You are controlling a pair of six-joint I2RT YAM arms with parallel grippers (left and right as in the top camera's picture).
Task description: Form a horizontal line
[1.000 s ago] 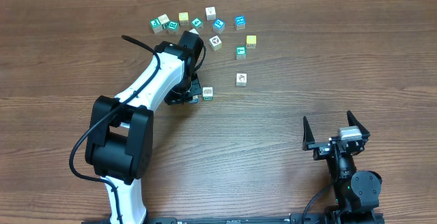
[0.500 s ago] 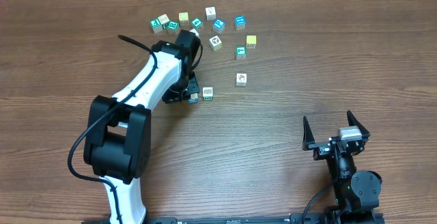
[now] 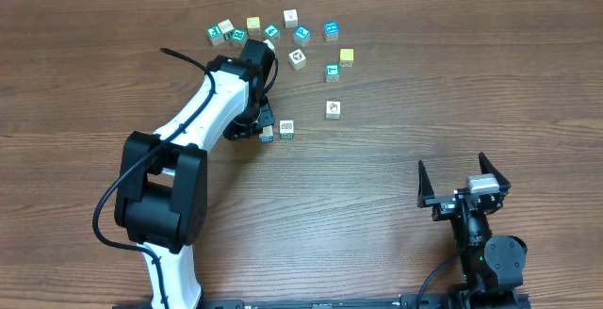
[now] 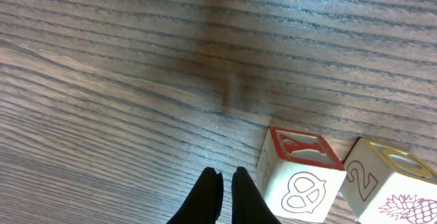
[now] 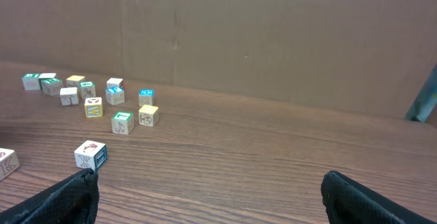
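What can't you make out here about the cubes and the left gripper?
Overhead: its own arm covers the tips of the left gripper and part of the cube beside it.
Overhead: pictures on the scattered cubes are too small to read.
Left wrist: the pineapple cube is cut by the frame edges.
Right wrist: the leftmost cube is cut by the frame edge.

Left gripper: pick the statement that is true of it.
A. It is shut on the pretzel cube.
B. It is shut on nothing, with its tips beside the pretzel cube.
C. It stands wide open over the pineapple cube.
B: in the left wrist view the left gripper has its fingers pressed together with nothing between them. The pretzel cube stands free just to one side, with the pineapple cube beyond it.
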